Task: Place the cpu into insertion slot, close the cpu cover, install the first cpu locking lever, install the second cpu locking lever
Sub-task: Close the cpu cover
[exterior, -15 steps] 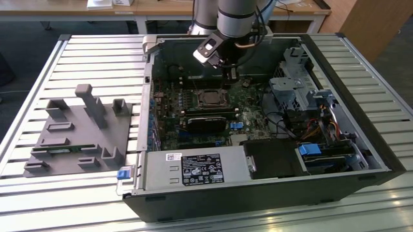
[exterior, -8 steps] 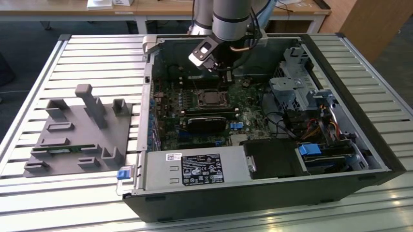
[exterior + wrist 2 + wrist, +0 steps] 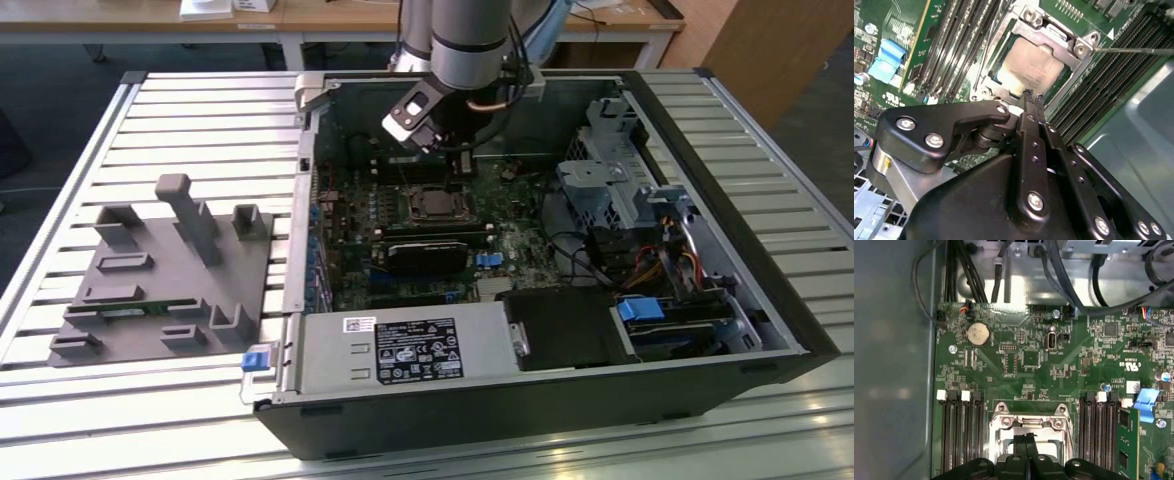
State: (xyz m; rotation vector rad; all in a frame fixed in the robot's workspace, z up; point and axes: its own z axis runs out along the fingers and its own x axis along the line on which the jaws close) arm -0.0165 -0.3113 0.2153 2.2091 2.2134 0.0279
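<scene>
The cpu is already seated in the insertion slot, mid-board inside the open computer case. The case stands on the slatted counter, toward its edge on the exterior view's right. From my second wrist camera the cpu cover looks lowered around the chip, whose dull face shows through the window.

The gripper hangs just above the socket's near rim, and I read its fingers as pressed together with nothing between them. The chip lies directly beyond the fingertips and slightly below; being square, it has no long axis to line up with.

A thin lever rod sticks out from the cover's corner across one bank of memory slots. I judge it not latched. A second bank flanks the socket's other side, so the space beside the frame is tight. A grey fixture lies well apart, near the counter's edge on the exterior view's left.
</scene>
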